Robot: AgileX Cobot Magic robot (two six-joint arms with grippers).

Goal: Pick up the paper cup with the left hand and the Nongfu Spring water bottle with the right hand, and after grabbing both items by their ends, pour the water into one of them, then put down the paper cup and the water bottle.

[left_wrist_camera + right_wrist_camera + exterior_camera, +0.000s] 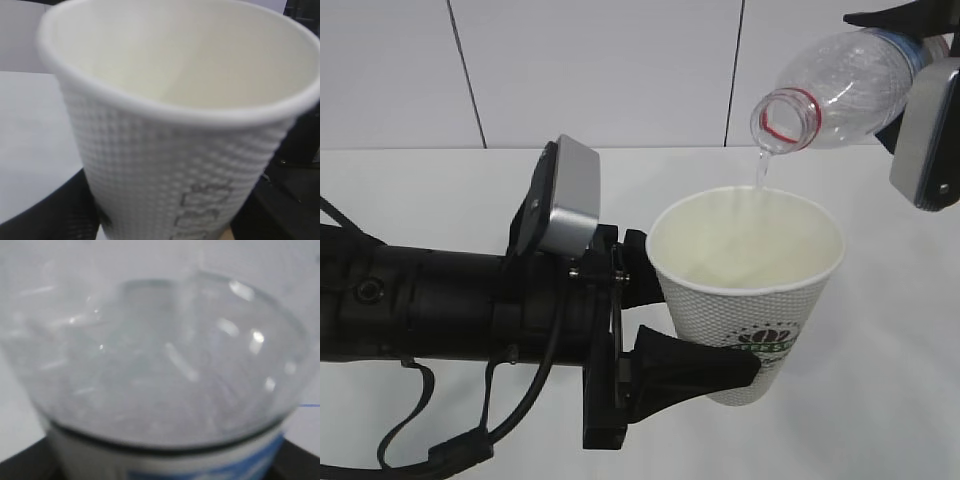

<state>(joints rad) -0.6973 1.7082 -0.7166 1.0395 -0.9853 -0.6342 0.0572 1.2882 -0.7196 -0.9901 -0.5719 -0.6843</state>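
The white dimpled paper cup (pixel 745 300) with a green logo is held upright above the table, and my left gripper (pixel 705 320) is shut on its lower half. In the left wrist view the paper cup (pixel 170 150) fills the frame, with a black finger (pixel 45 215) on either side. The clear Nongfu Spring water bottle (pixel 840 85) is tilted at the top right, its red-ringed open mouth down and left over the cup. A thin stream of water (pixel 760 172) falls into the cup. My right gripper (pixel 910 70) is shut on the bottle's rear end. The bottle (pixel 160 365) blocks the right wrist view.
A white table (pixel 420 190) runs under both arms, with a white panelled wall behind it. The left arm's black cables (pixel 470 440) loop down at the lower left. A silver-grey box (pixel 925 130) on the right wrist hangs just right of the cup's rim.
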